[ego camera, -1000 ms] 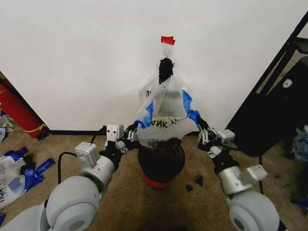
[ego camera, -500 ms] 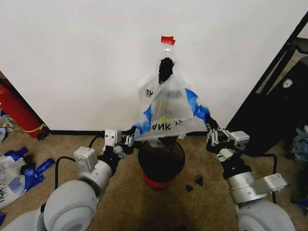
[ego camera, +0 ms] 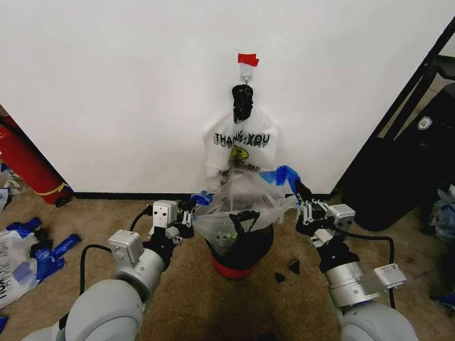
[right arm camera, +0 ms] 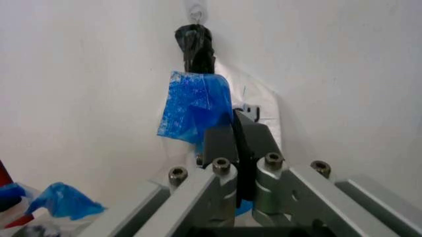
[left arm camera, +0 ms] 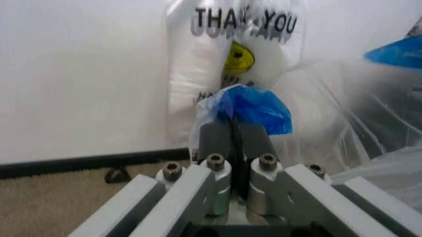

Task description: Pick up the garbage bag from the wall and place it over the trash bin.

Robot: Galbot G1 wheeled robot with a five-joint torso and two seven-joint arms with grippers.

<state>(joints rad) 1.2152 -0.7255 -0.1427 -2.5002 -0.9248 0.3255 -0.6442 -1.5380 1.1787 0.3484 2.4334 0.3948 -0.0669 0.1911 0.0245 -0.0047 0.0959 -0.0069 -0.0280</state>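
Note:
The see-through garbage bag [ego camera: 244, 195] is stretched between my two grippers just above the black wire-mesh trash bin [ego camera: 245, 249] with its red base. My left gripper [ego camera: 190, 208] is shut on one blue handle [left arm camera: 254, 106], at the bin's left rim. On the bin's right, my right gripper [ego camera: 298, 200] is shut on the other blue handle [right arm camera: 194, 106]. The bag's lower part sags into the bin's mouth. Behind it is the white wall [ego camera: 128, 92], with a hook [ego camera: 246, 72] under red tape [ego camera: 247, 59].
An opaque white "THANK YOU" bag [ego camera: 242, 145] with a black knot hangs from the hook. A red cylinder [ego camera: 25, 167] leans at the left, with bags and blue scraps [ego camera: 32, 256] on the carpet. Black furniture [ego camera: 405, 163] stands at the right. Small black bits [ego camera: 288, 270] lie beside the bin.
The garbage bag has come down from hook height to the bin's mouth, uncovering the "THANK YOU" bag. Both grippers moved a little with the handles.

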